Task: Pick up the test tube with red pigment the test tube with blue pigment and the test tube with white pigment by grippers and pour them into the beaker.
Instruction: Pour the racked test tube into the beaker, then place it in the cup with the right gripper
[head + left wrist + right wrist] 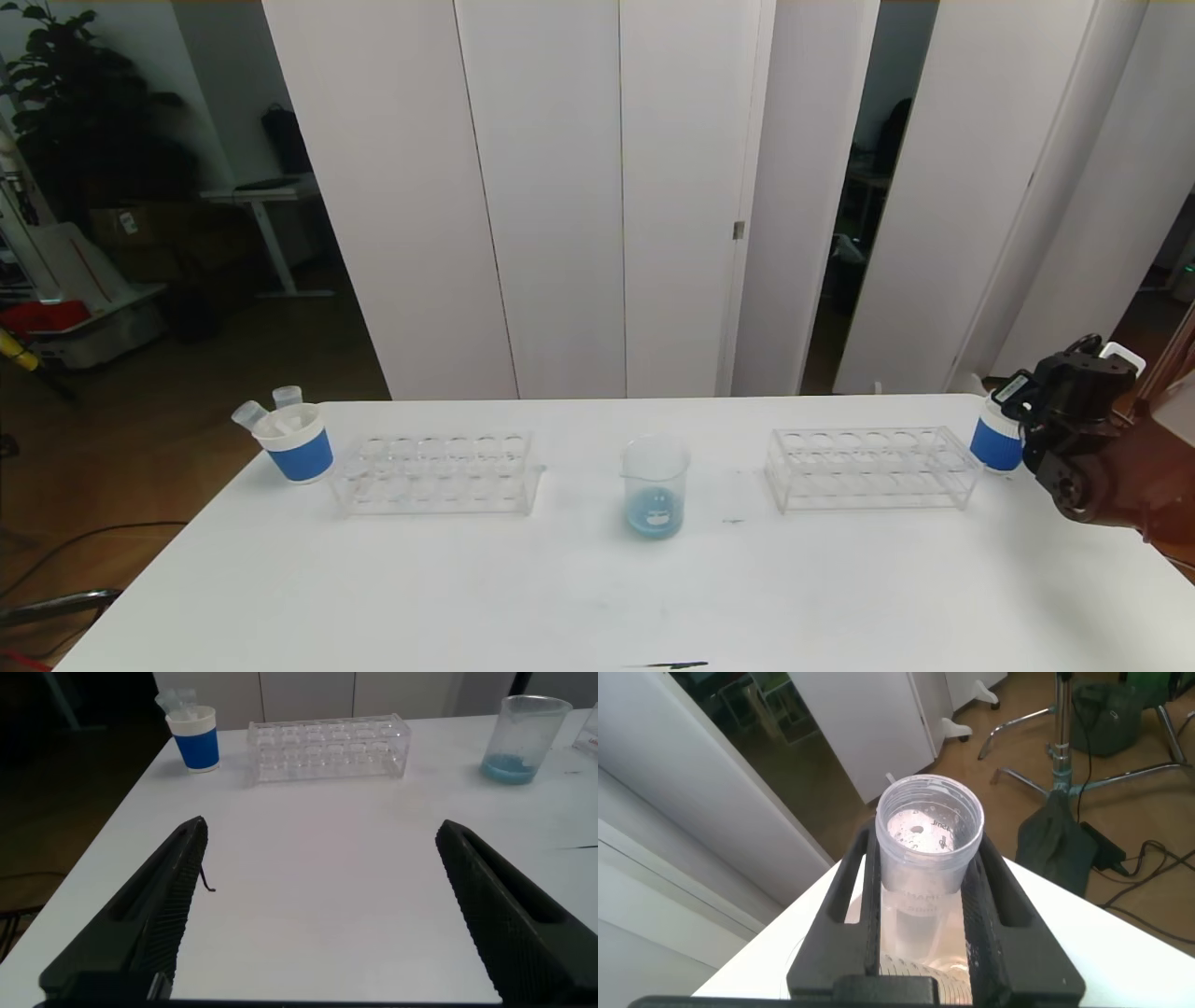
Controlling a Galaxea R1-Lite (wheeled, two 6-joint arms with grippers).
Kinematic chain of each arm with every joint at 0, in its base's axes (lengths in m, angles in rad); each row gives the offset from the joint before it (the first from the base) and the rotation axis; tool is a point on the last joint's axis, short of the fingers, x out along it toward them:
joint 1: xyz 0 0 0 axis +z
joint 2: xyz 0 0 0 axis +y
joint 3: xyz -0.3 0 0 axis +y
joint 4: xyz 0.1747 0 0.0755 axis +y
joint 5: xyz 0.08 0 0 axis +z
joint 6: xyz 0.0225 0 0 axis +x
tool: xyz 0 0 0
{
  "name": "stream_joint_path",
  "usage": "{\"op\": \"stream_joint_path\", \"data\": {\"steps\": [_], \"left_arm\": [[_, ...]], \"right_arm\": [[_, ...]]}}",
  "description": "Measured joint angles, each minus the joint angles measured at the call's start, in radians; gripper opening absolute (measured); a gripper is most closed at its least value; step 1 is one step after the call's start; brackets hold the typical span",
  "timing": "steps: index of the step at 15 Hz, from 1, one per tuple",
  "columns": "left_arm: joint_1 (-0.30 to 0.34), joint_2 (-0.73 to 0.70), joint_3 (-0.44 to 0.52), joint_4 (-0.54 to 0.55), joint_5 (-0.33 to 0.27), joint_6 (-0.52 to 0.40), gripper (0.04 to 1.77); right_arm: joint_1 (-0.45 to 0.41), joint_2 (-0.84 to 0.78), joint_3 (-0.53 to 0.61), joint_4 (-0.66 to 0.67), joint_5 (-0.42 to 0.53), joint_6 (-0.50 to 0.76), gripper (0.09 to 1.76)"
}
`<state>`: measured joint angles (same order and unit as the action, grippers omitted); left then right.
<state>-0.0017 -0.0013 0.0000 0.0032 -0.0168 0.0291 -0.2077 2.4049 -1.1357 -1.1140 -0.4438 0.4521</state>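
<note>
Nearest the lens, in the right wrist view, a clear test tube (pixel 926 849) stood between the right gripper (pixel 926 919)'s two dark fingers (pixel 848 905), its open mouth facing the camera and its long axis running roughly along the line of sight. The fingers were against the tube's sides. Its contents looked nearly colourless, so it was most likely the test tube with white pigment, though the liquid itself could not be made out. Below the fingertips lay the pale rim of a paper cup (pixel 995 439), which the head view placed at the table's right end, just beside the right-hand rack (pixel 873 467); whether the tube had cleared the cup could not be told.

The beaker (pixel 655 485) stood mid-table with blue liquid already in its bottom, well to the left of the right gripper's fingers and beyond the rack. That was the relation the coming move turned on: the tube was upright in the grasp, and it would probably need carrying leftward over the rack, then tipping until its mouth pointed down over the beaker's rim.

The left gripper (pixel 318 915) hovered low over the bare table (pixel 467 597) with its fingers spread wide, holding nothing. Ahead of them were the left rack (pixel 327 747) and another blue-banded cup (pixel 196 737) with tubes in it; the beaker (pixel 528 737) lay off to one side. The right arm, already holding a tube, seemed the one to pour.
</note>
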Motion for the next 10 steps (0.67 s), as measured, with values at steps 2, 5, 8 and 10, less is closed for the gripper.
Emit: {"op": "stream_joint_path", "data": {"steps": [2, 5, 8, 10], "left_arm": [[0.0, 0.0, 0.0, 0.0, 0.0, 0.0, 1.74], [0.0, 0.0, 0.0, 0.0, 0.0, 0.0, 1.74], [0.0, 0.0, 0.0, 0.0, 0.0, 0.0, 1.74], [0.0, 0.0, 0.0, 0.0, 0.0, 0.0, 1.74]], "right_arm": [[-0.001, 0.0, 0.0, 0.006, 0.001, 0.0, 0.91], [0.001, 0.0, 0.001, 0.004, 0.002, -0.001, 1.73], [0.002, -0.002, 0.002, 0.001, 0.002, -0.003, 1.75], [0.002, -0.005, 0.002, 0.0, 0.001, -0.003, 1.75]]}}
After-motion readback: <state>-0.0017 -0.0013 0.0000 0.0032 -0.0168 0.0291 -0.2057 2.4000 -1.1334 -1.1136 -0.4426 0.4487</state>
